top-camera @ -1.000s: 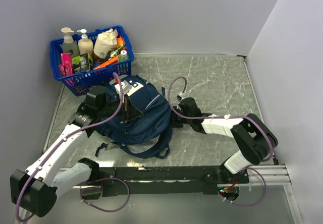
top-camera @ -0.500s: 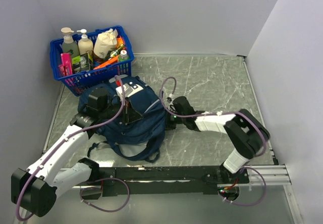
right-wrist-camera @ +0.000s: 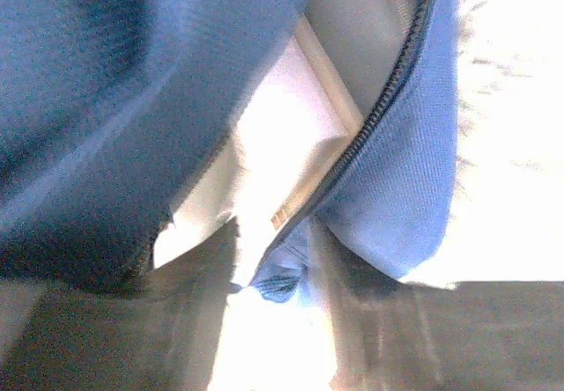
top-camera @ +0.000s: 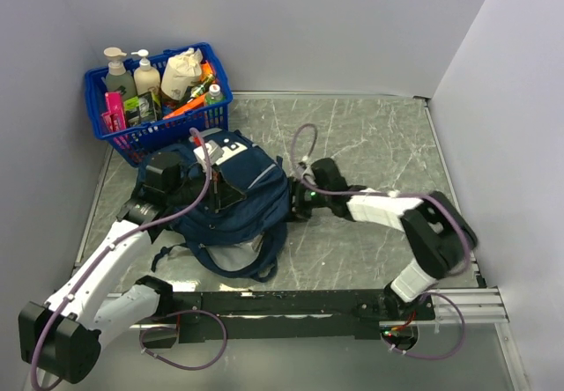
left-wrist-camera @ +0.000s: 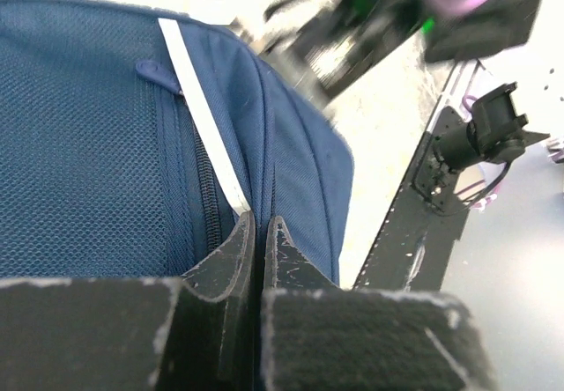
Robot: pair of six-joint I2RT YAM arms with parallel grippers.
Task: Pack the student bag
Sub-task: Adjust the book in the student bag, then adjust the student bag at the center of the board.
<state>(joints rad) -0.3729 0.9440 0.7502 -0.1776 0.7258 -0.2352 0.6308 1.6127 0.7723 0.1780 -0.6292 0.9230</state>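
The student bag (top-camera: 251, 215), navy with a white front patch, lies on the marble table, left of centre. My left gripper (top-camera: 216, 188) rests on its top. In the left wrist view the jaws (left-wrist-camera: 261, 225) are pressed together on a fold of the bag's (left-wrist-camera: 88, 144) fabric, beside a zipper and a pale stripe. My right gripper (top-camera: 295, 204) is at the bag's right edge. Its blurred fingers (right-wrist-camera: 278, 232) stand apart around the end of the open zipper (right-wrist-camera: 388, 109), with a small blue tab (right-wrist-camera: 282, 283) between them. The pale lining shows inside the bag (right-wrist-camera: 88, 74).
A blue plastic basket (top-camera: 145, 140) full of bottles and packets stands right behind the bag at the back left. White walls close in the table on three sides. The black mounting rail (top-camera: 291, 303) runs along the near edge.
The bag has stayed about where it was, as has my left gripper. My right gripper moved a little to the left and its jaws have come apart.
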